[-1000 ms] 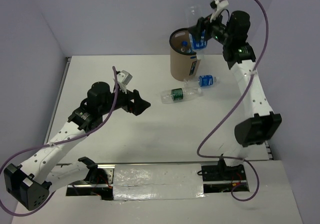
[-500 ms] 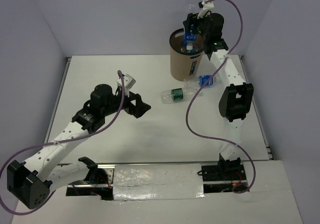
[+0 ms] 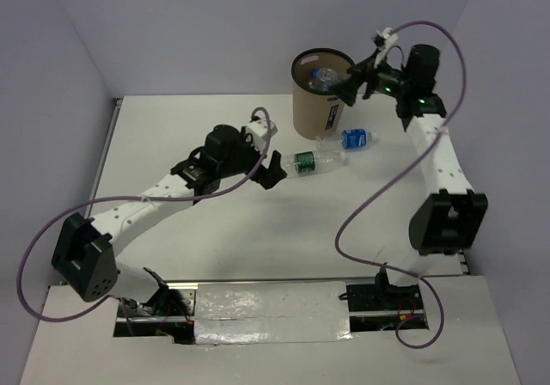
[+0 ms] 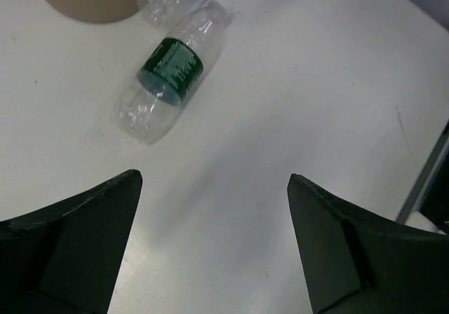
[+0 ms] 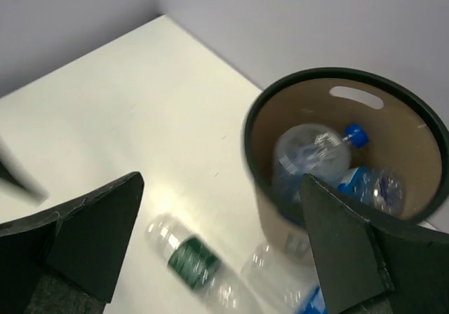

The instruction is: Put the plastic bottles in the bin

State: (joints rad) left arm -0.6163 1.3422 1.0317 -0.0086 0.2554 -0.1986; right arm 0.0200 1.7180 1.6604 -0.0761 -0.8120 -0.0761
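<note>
surface (image 3: 258, 230): white and flat, shut in by pale lilac walls (image 3: 172, 24) on the left, far and right sides
bin (image 3: 308, 110): tan cylinder with a dark rim, upright at the far edge of the surface, right of its middle; a small dark label on the wall facing the near edge, an oval slot high in the inner wall
capped bottle (image 5: 312, 153): clear, blue cap, lying inside the bin
inner blue-label bottle (image 5: 372, 184): inside the bin, just beside the capped bottle
green-label bottle (image 3: 302, 161): on its side on the surface, on the near side of the bin and apart from it; neck toward the right edge, base toward the left claw
outer blue-label bottle (image 3: 354, 137): on its side at the foot of the bin, on the side toward the right edge; whether its clear end touches the bin cannot be told
left claw (image 4: 214, 181): fingers spread wide with nothing between them, well above the middle of the surface, aimed at the base of the green-label bottle and short of it, not touching
right claw (image 5: 223, 181): fingers spread wide and empty, raised above the surface just beside the bin's rim on the side toward the right edge
left arm (image 3: 146, 209): stretched from the near left corner toward the middle
right arm (image 3: 443, 161): standing along the right edge, bent toward the bin
</note>
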